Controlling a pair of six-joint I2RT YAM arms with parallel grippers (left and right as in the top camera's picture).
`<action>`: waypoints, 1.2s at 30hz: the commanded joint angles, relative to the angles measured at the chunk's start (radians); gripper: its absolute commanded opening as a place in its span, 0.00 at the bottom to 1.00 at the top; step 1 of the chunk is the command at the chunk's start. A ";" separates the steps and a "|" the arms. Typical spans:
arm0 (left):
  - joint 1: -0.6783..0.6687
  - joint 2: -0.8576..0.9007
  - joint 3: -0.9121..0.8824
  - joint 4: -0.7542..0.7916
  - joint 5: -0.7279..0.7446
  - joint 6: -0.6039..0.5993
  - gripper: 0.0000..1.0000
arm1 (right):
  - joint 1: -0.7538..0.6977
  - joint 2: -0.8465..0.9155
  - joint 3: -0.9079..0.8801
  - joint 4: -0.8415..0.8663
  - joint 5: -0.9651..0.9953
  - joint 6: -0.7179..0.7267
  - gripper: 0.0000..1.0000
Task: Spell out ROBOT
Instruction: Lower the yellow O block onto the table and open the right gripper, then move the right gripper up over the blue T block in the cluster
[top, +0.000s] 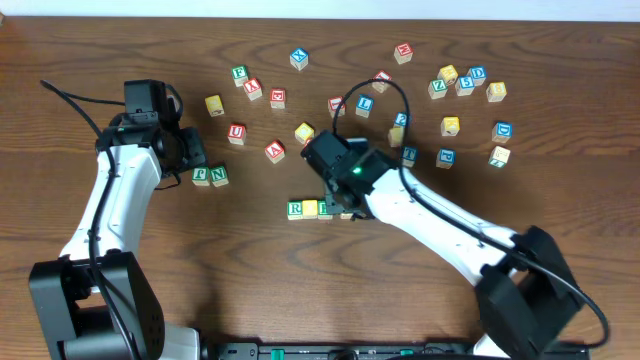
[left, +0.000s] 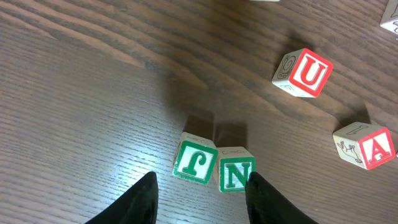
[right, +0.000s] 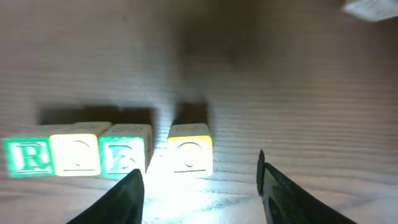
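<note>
Yellow O block (right: 189, 154) sits free between the spread jaws of the right gripper (right: 198, 173), extending R-O-B (right: 76, 155); left gripper (left: 200, 183) gapes over green blocks (left: 195, 163).

1. A green R shows on the R block (right: 27, 157) at the left end of the near, middle row.
2. The yellow end block (right: 189, 154) on that row's right is too glared to read.
3. Over to the left, the N block (left: 236, 176) carries a green N.
4. Touching its left side, the J block (left: 195, 162) shows a green J, upside down.
5. Farther back, the U block (left: 305, 73) and the A block (left: 368, 147) carry red letters.
</note>
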 joint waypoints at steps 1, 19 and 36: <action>0.001 -0.008 0.018 -0.003 -0.004 0.007 0.45 | -0.058 -0.071 0.023 -0.004 0.039 -0.042 0.59; 0.001 -0.008 0.018 -0.003 -0.004 0.007 0.45 | -0.336 -0.064 0.023 0.014 0.121 0.042 0.73; 0.001 -0.008 0.018 -0.003 -0.004 0.007 0.45 | -0.458 0.073 0.023 0.134 0.027 0.031 0.69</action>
